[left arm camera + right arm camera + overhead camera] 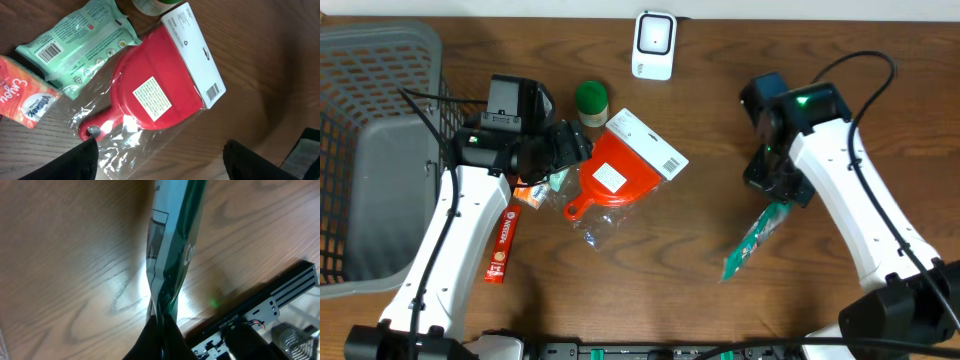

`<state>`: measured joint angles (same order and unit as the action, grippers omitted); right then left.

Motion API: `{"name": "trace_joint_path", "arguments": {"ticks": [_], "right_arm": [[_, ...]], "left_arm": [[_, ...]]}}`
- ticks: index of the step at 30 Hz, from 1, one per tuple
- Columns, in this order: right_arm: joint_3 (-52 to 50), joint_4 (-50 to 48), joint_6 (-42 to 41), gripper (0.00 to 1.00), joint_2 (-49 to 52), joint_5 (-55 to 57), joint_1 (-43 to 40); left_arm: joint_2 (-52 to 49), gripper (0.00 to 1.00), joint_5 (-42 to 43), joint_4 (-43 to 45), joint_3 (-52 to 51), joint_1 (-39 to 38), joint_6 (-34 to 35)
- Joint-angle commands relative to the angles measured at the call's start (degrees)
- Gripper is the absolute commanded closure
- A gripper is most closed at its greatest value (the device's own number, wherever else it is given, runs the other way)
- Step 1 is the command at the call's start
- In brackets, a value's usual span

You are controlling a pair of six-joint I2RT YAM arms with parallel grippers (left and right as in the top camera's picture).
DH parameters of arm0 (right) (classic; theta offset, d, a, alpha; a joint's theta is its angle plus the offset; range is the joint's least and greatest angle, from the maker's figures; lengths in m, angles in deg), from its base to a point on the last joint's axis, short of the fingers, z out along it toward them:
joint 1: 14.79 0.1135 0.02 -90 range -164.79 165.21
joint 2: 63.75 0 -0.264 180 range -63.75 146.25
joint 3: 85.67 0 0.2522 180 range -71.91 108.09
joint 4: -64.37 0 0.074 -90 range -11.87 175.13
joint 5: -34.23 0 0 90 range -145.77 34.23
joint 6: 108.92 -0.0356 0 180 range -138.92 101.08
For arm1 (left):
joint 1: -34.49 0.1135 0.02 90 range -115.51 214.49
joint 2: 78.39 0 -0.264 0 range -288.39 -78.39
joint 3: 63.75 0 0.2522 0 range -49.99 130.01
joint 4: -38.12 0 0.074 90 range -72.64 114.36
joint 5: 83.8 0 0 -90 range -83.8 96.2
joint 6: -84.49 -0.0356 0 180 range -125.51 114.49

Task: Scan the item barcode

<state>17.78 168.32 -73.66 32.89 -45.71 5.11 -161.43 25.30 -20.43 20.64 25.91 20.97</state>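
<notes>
Pinched shut at the near edge of the right wrist view, the right gripper clamps one end of a green packet. That packet is long and flat, glossy dark green with white panels and part of a white letter showing, and its far end hangs above the wooden table. No barcode on it can be made out. From overhead it hangs from the right gripper as a slim green strip, tilted, on the right side of the table, well apart from the white scanner at the far edge.

On the left, the left gripper stands wide open and holds nothing, poised above a red scoop in clear wrap. Its white header card carries a barcode facing up. Just left of the scoop lie a mint green pack and an orange packet. Nearer lies a red stick packet, a green-lidded jar stands beyond the scoop, and a grey basket fills the far left corner
</notes>
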Motion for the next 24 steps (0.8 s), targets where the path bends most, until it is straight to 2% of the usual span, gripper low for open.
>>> {"name": "trace_joint_path", "arguments": {"ticks": [1, 5, 11, 24], "right_arm": [[3.06, -0.17, -1.27, 0.98, -0.52, -0.7, 1.42], [6.45, -0.46, -3.1, 0.99, -0.22, -7.06, 0.26], [12.92, -1.14, -3.1, 0.99, 3.85, -10.73, -2.03], [39.43, -0.59, -1.77, 0.98, 24.09, -12.13, -5.7]], "left_arm": [[-0.07, 0.2, -0.79, -0.2, -0.28, 0.09, -1.42], [-0.07, 0.2, -0.79, -0.17, -0.28, 0.09, -1.42], [-0.07, 0.2, -0.74, -0.31, -0.28, 0.09, -2.95], [-0.07, 0.2, -0.74, -1.9, -0.31, 0.09, -3.56]]}}
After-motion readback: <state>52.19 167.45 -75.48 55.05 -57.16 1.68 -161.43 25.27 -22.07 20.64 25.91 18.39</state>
